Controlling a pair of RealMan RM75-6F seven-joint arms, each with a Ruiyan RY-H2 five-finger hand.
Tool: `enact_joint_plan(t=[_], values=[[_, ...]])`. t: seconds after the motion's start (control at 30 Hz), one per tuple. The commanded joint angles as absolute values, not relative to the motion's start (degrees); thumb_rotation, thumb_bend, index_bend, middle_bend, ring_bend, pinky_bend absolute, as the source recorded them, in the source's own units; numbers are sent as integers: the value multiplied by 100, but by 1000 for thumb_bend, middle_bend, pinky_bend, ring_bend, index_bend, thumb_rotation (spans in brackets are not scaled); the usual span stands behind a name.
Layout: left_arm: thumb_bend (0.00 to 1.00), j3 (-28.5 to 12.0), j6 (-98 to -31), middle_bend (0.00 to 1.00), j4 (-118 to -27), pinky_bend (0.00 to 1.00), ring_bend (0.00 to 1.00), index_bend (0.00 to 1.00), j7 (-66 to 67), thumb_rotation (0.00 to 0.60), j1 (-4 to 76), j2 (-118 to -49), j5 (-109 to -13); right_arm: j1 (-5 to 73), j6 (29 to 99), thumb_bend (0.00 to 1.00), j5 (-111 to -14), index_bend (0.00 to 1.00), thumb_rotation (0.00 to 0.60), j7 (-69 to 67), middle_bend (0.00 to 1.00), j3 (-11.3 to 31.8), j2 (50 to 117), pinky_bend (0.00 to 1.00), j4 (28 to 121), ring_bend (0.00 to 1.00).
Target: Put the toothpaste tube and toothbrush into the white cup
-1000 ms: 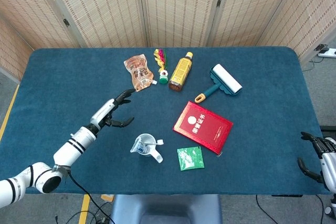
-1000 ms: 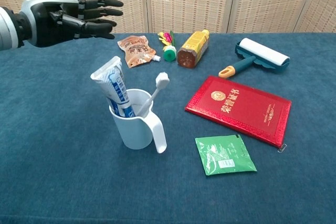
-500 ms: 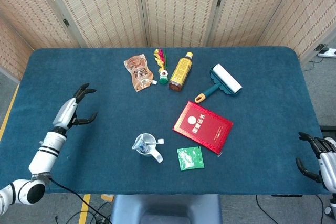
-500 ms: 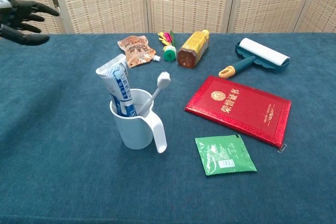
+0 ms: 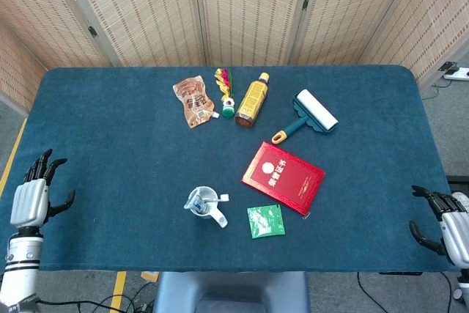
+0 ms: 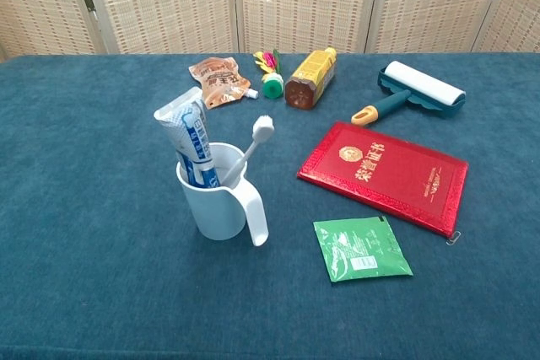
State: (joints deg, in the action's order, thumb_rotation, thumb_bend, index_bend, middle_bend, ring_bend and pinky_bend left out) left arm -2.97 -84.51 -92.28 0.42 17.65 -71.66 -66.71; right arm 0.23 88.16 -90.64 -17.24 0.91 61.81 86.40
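Observation:
The white cup [image 6: 221, 204] [image 5: 204, 205] stands near the table's front, its handle toward the front right. A white and blue toothpaste tube [image 6: 189, 135] stands upright inside it. A white toothbrush [image 6: 251, 148] leans in it too, bristles up. My left hand [image 5: 35, 192] hangs at the table's left edge, fingers apart, holding nothing. At the right edge my right hand [image 5: 442, 219] is also open and empty. Neither hand appears in the chest view.
A red booklet [image 6: 383, 174] lies right of the cup, a green sachet [image 6: 361, 248] in front of it. Along the back lie an orange pouch [image 6: 217, 80], a shuttlecock toy [image 6: 270, 71], an amber bottle [image 6: 309, 77] and a teal lint roller [image 6: 413, 91].
My left hand has drawn back from above the table's middle left to the left edge, leaving the chest view. The cup stays put, but the tube in it has shifted a little.

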Motion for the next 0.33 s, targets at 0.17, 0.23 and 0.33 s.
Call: enact_joint_plan(t=[0.17, 0.23, 0.33], values=[[420, 96, -9326, 39, -9620, 136, 0, 217, 821, 600, 1223, -7243, -7567, 33, 8799, 315, -9072, 174, 600, -1654, 280, 76, 6186, 238, 8732, 238], [421, 195, -9391, 39, -9758, 136, 0, 216, 891, 600, 1122, -7239, -7760, 30, 8783, 315, -9058, 174, 600, -1635, 280, 67, 6183, 238, 8765, 238], [421, 341, -9433, 39, -9916, 136, 0, 216, 1116, 600, 995, -7203, -7978, 24, 8766, 315, -9032, 174, 600, -1615, 280, 60, 6176, 238, 8797, 238]])
